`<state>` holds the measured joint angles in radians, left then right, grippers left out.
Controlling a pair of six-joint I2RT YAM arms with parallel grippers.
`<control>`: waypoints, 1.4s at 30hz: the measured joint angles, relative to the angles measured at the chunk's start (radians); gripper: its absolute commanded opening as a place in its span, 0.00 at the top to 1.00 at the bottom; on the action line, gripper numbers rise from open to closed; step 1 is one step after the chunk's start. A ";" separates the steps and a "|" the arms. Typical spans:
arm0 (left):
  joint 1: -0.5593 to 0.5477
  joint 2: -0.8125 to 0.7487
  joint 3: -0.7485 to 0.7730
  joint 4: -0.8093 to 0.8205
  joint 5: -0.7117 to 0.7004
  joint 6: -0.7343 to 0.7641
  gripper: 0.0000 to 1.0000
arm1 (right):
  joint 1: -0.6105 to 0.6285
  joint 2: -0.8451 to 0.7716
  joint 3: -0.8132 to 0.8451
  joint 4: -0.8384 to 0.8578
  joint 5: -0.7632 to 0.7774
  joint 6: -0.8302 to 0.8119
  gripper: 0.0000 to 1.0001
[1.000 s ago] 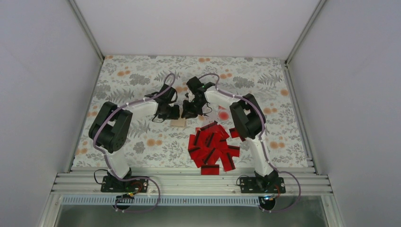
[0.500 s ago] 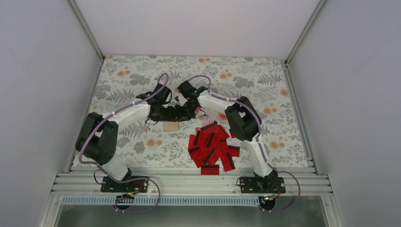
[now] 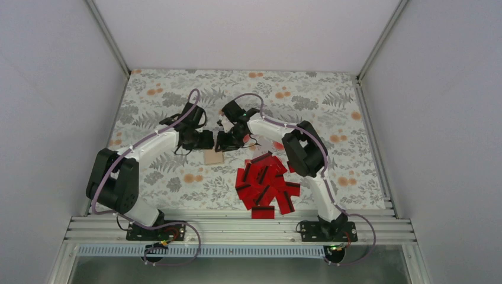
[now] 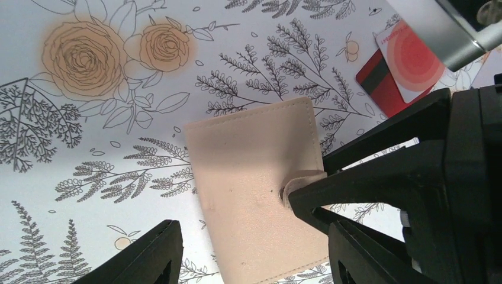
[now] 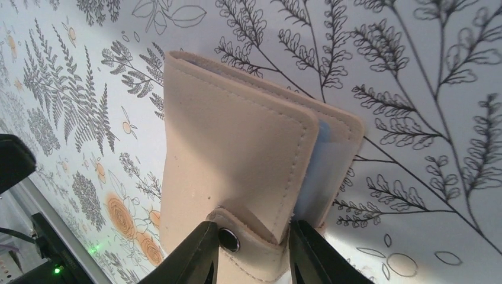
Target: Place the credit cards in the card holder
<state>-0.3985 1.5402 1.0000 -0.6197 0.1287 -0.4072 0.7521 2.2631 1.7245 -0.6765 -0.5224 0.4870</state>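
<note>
1. Whereas the left gripper [image 3: 207,142] sat close in over the card holder [image 3: 213,157] a second ago, it now stands higher and only a little farther left in the top view. Its jaws are wide apart and grip nothing, and the left arm [image 3: 151,148] has its elbow swung out to the lower left.
2. The right gripper [image 3: 221,144] has also shifted left. The card holder lies a little left of its earlier spot, on the floral cloth [image 3: 331,100] near the middle of the frame, just below both grippers.
3. In the right wrist view its fingers [image 5: 189,260] close on the holder's snap tab [image 5: 240,242], one at each side and touching it.
4. The credit cards [image 3: 266,186] lie in a red fanned heap to the lower right of the holder, apart from it, and the heap looks unchanged.
5. At the upper right of the left wrist view, a pale card [image 4: 411,62] with a red blot overlaps a red one. The right gripper's black body hides the holder's lower right edge there.
6. In the right wrist view the holder's long axis runs from the upper left down to the bottom centre. The tab end points at the right gripper, and the open edge with its blue lining faces right.
</note>
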 measured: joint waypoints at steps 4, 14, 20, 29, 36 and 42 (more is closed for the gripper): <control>0.008 -0.016 0.000 0.000 0.000 0.004 0.36 | -0.007 -0.018 0.000 -0.006 0.026 -0.013 0.60; 0.020 -0.037 0.026 -0.001 -0.028 0.021 0.13 | -0.039 -0.156 0.013 -0.061 0.080 -0.103 0.33; 0.036 -0.154 0.123 -0.019 -0.109 0.080 0.00 | -0.071 -0.386 0.008 -0.039 0.211 -0.166 0.01; 0.092 -0.334 0.330 -0.015 -0.314 0.204 0.00 | -0.201 -0.825 -0.171 0.130 0.546 -0.239 0.01; 0.155 -0.461 0.335 0.028 -0.488 0.290 0.00 | -0.510 -1.046 -0.367 0.146 0.633 -0.257 0.01; 0.206 -0.587 0.175 0.132 -0.506 0.311 0.00 | -0.651 -1.193 -0.530 0.138 0.573 -0.253 0.01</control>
<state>-0.1925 0.9527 1.1755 -0.4873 -0.3775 -0.0963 0.1013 1.0698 1.1946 -0.5381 0.0509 0.2344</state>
